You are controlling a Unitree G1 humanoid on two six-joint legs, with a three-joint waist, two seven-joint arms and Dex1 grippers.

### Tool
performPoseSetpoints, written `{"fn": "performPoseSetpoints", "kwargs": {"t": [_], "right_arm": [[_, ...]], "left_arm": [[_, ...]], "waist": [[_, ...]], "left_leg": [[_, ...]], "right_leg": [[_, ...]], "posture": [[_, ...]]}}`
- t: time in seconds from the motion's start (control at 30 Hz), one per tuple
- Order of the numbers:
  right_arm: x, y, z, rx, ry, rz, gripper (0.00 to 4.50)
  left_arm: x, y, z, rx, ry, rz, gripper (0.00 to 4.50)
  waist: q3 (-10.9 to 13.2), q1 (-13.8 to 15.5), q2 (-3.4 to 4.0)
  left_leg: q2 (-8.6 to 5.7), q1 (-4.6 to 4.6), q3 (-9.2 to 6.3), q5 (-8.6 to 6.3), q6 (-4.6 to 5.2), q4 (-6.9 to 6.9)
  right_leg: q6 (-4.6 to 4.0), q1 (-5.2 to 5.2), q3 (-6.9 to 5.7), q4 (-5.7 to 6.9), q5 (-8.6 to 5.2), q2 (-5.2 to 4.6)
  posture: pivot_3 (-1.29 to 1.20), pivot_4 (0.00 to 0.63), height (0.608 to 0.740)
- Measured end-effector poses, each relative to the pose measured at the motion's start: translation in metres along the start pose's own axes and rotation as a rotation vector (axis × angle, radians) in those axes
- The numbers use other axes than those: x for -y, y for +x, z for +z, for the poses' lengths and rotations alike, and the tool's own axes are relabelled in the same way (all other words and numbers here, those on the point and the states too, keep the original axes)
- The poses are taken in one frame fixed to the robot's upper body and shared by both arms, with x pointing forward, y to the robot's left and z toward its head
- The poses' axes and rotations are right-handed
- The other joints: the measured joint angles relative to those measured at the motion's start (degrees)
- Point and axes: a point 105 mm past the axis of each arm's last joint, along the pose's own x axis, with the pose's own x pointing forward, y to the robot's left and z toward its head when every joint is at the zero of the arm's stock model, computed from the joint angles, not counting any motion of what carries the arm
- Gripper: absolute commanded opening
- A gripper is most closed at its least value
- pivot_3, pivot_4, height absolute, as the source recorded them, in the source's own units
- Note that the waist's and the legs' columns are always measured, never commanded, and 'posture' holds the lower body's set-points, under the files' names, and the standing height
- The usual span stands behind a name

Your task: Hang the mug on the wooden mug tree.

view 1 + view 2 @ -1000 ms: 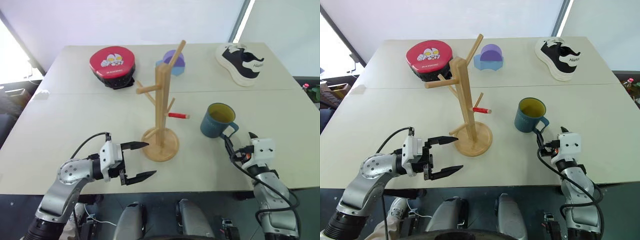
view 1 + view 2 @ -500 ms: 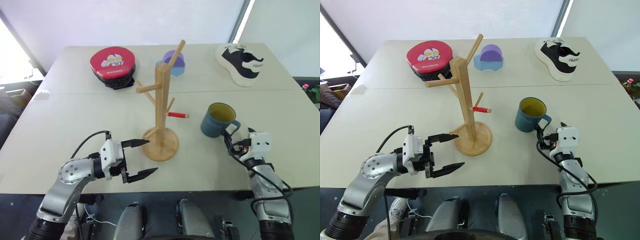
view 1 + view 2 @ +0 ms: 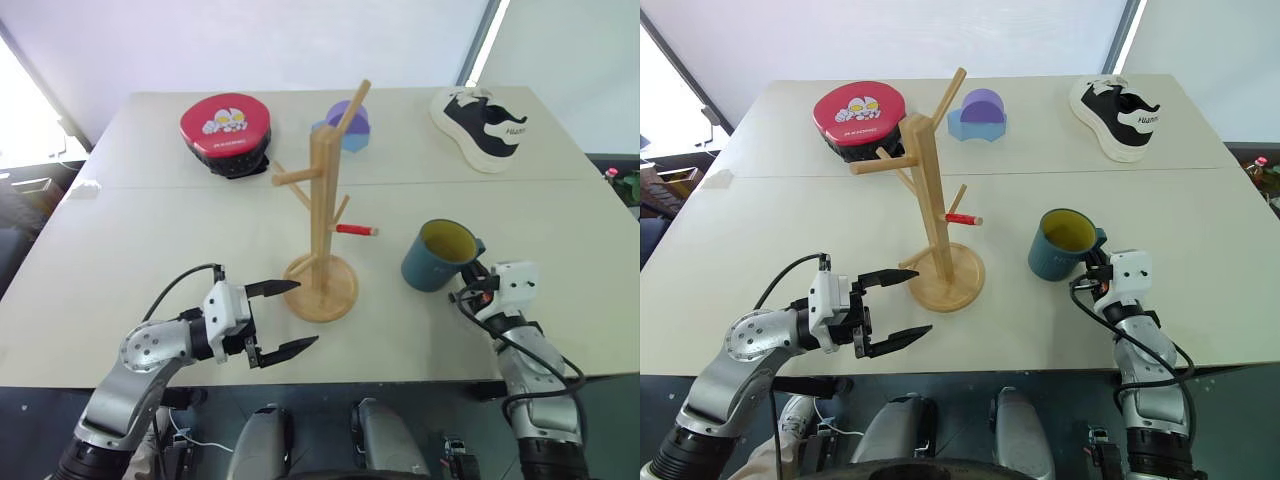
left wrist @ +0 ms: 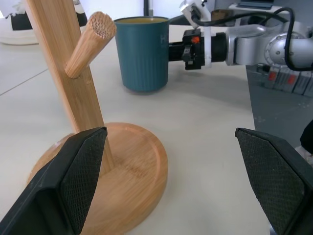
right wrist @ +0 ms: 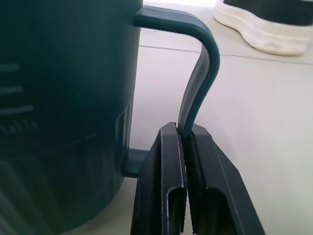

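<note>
Nearest to us, the left gripper (image 3: 285, 318) hangs over the front edge of the pale beige table (image 3: 150, 230), its two black fingers spread wide with nothing between them, pointing toward the round disc base of the light-wood mug tree (image 3: 322, 230). In the left wrist view the base and a blunt lower peg sit just ahead of the spread fingers.

At the table's front right, our right gripper (image 5: 185, 147) is clenched on the loop handle of the dusty teal-blue ceramic mug with the yellow-green inside (image 3: 438, 256); the right wrist view shows both black fingers pinching the thin handle strap. The mug stands about upright, and its base rests on the table. It sits to the right of the mug tree, apart from it, with the red-tipped peg (image 3: 357, 231) pointing its way.

Farther back: a red round lidded case with a cartoon print (image 3: 225, 130) on the left, a blue-and-purple block (image 3: 352, 125) behind the post, and a black-and-white sneaker (image 3: 484, 126) at the far right.
</note>
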Motion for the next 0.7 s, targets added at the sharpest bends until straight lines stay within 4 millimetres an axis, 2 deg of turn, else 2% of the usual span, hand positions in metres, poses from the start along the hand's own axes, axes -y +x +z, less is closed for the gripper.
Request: {"fn": "performPoseSetpoints", "kwargs": {"t": [0.07, 0.17, 0.27, 0.5, 0.57, 0.7], "right_arm": [[-0.01, -0.002, 0.014, 0.014, -0.125, 0.113, 0.04], [-0.037, -0.01, 0.036, 0.05, -0.391, 0.351, 0.04], [-0.053, -0.017, 0.053, 0.089, -0.537, 0.48, 0.04], [-0.074, -0.015, 0.1, 0.208, -0.639, 0.554, 0.04], [-0.076, -0.012, 0.114, 0.238, -0.659, 0.549, 0.04], [-0.076, -0.007, 0.13, 0.254, -0.679, 0.552, 0.04]], "left_arm": [[-0.002, -0.002, -0.001, -0.003, -0.001, 0.018, 4.5], [-0.015, -0.008, -0.003, -0.011, 0.0, 0.079, 4.5], [-0.027, -0.015, -0.006, -0.02, 0.001, 0.128, 4.5], [-0.043, -0.024, -0.009, -0.022, 0.012, 0.159, 4.5], [-0.045, -0.027, -0.01, -0.016, -0.004, 0.146, 4.5], [-0.05, -0.036, -0.003, -0.002, -0.022, 0.13, 4.5]], "waist": [[0.0, -0.03, 0.0], [0.0, -0.04, -0.01], [0.01, 0.04, -0.03], [0.05, 0.01, -0.11], [0.06, 0.05, -0.13], [0.09, 0.13, -0.19]], "left_leg": [[0.0, 0.0, 0.0, 0.0, 0.0, 0.02], [0.04, 0.03, -0.01, 0.0, 0.0, 0.06], [0.08, 0.01, -0.03, 0.0, 0.0, 0.16], [0.1, -0.02, -0.02, 0.0, 0.0, 0.59], [0.09, -0.01, -0.03, 0.0, 0.0, 0.63], [0.09, -0.03, -0.08, 0.0, 0.0, 0.64]], "right_leg": [[0.01, 0.0, -0.01, 0.0, 0.0, 0.02], [0.01, 0.01, -0.01, 0.02, -0.01, 0.15], [0.01, 0.04, -0.03, 0.06, -0.01, 0.22], [0.0, 0.1, -0.02, 0.28, -0.01, 0.17], [-0.01, 0.09, -0.02, 0.36, -0.02, 0.15], [-0.02, 0.06, -0.03, 0.41, -0.03, 0.13]], "posture": [[0.0, 0.15, 0.735], [0.0, 0.15, 0.735], [0.0, 0.15, 0.735], [0.0, 0.15, 0.735], [0.0, 0.15, 0.735], [0.0, 0.15, 0.735]]}}
